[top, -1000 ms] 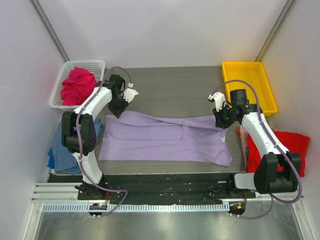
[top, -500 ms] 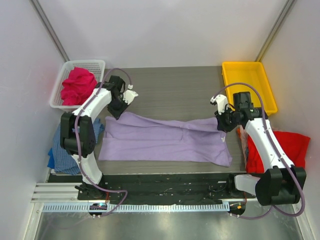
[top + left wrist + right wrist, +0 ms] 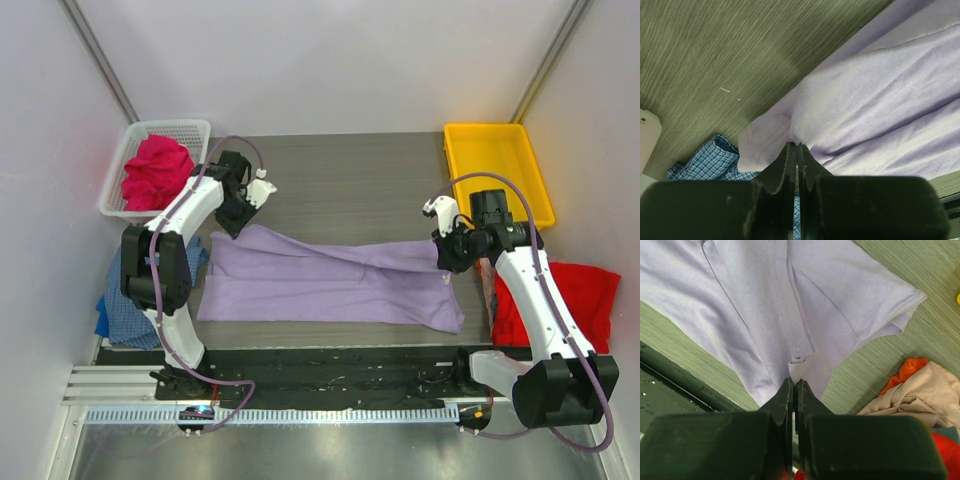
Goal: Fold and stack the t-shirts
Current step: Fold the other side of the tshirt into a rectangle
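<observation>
Enclosure: plain white walls [image 3: 330, 60] on three sides, with a grey post in each far corner.

Worktop [image 3: 350, 180]: dark grey with a wood-grain texture. A black base strip [image 3: 330, 365] runs along its near edge, where both arms are mounted.

Lavender t-shirt [image 3: 320, 285]: spread lengthwise across the near half of the worktop, from the left arm's side to the right arm's. It is creased, and its far edge is raised at both ends.

Red t-shirt [image 3: 585, 290]: bunched at the right edge of the worktop, near the right arm's base.

Yellow tray [image 3: 497, 128]: in the far right corner.

White mesh basket [image 3: 170, 124]: in the far left corner, holding the crumpled magenta t-shirt [image 3: 155, 172].

Blue checked t-shirt [image 3: 112, 310]: heaped at the left edge, partly behind the left arm.

Left gripper [image 3: 796, 146]: jaws pinched together on the lavender t-shirt's far left corner. I see a fold of cloth drawn up into the tips.

Right gripper [image 3: 793, 381]: jaws pressed together on a small tab of the same shirt's hem, at its far right end beside the sleeve.

Beige cloth [image 3: 910, 395]: lies against the red one in the right wrist view. I can't tell what kind of garment it is.
</observation>
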### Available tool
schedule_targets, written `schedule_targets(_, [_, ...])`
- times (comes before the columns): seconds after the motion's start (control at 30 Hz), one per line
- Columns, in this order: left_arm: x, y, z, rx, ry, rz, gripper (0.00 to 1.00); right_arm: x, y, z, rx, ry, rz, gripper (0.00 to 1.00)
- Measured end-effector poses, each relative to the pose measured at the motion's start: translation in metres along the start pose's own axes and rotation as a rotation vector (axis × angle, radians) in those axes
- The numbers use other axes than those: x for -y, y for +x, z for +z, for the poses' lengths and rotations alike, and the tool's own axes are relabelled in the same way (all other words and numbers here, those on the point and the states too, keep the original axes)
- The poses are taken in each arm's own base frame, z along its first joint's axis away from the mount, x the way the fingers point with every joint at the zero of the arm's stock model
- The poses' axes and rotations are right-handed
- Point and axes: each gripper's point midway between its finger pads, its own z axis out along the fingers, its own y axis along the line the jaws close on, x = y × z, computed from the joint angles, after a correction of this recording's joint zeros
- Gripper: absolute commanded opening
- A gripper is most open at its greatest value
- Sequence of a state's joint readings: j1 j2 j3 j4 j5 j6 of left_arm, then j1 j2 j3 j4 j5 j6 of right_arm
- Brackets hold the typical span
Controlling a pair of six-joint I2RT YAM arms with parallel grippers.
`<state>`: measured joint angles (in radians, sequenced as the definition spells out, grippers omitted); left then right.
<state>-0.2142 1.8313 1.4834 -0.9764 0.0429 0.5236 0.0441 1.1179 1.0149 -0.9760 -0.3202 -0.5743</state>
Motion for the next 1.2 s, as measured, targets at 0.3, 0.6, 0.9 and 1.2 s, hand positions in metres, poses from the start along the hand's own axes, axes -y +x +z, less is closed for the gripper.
schedule_targets(0.3, [-0.002, -0.003, -0.009, 0.017, -0.021, 0.002, 0.08, -0.006, 0.007, -0.004, -0.016, -0.010, 0.000, 0.01])
schedule_targets(0.6, [0.002, -0.006, -0.010, 0.018, -0.025, 0.020, 0.08, -0.011, 0.026, 0.006, -0.085, -0.055, -0.043, 0.02])
schedule_targets(0.9, [0.003, -0.006, -0.010, 0.013, -0.029, 0.026, 0.08, -0.019, 0.055, 0.026, -0.183, -0.130, -0.064, 0.11])
schedule_targets(1.2, [0.004, -0.004, -0.008, 0.006, -0.024, 0.026, 0.08, -0.026, 0.071, 0.031, -0.228, -0.184, -0.124, 0.16])
